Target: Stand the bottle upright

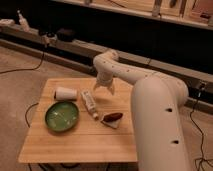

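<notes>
Just beside slim plastic bottle (89,102), jaws.

Single view. The camera sits high on the robot's side, looking down and forward over the arm (157,120). The arm's big white link fills the lower right foreground, close to the lens. The wooden table (80,145) is at mid-distance, centre-left, most of its top in frame. The gripper (104,90) hangs over the table's far side near frame centre, just beside the bottle (89,101). A long ledge (75,47) crosses the far background.
</notes>
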